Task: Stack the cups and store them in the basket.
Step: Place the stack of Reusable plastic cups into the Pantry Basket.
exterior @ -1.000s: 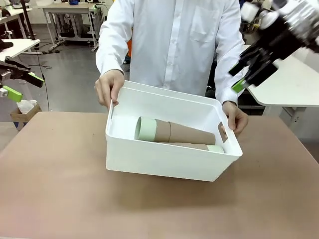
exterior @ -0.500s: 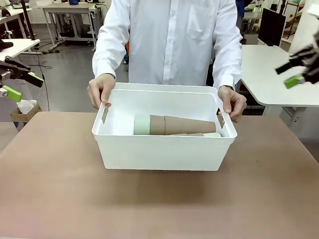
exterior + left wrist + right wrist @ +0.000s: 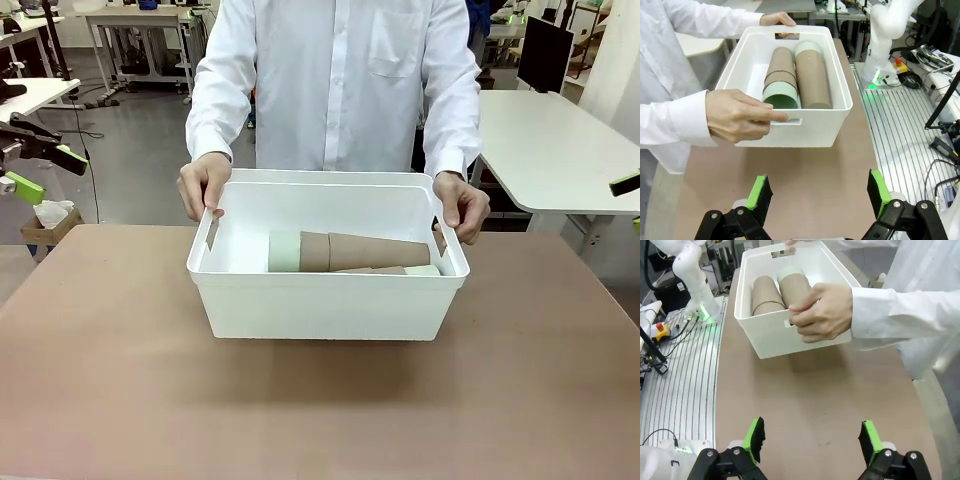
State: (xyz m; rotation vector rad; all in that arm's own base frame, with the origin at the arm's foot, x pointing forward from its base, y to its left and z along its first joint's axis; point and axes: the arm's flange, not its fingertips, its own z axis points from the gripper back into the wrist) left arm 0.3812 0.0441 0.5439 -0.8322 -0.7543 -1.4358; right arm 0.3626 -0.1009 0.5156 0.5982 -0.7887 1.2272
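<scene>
Storing looks done: stacked cups (image 3: 796, 75) lie in basket (image 3: 805, 132), well ahead of both end effectors, left (image 3: 817, 196) and right (image 3: 812, 441), each spread open, empty. Person's hands (image 3: 204, 184) grip rim; next likely just clearance.

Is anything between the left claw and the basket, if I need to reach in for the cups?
The tabletop between the left claw and the basket looks bare. But the person's hand grips the near handle slot and another hand holds the far end. The stacked cups lie inside, uncovered from above.
</scene>
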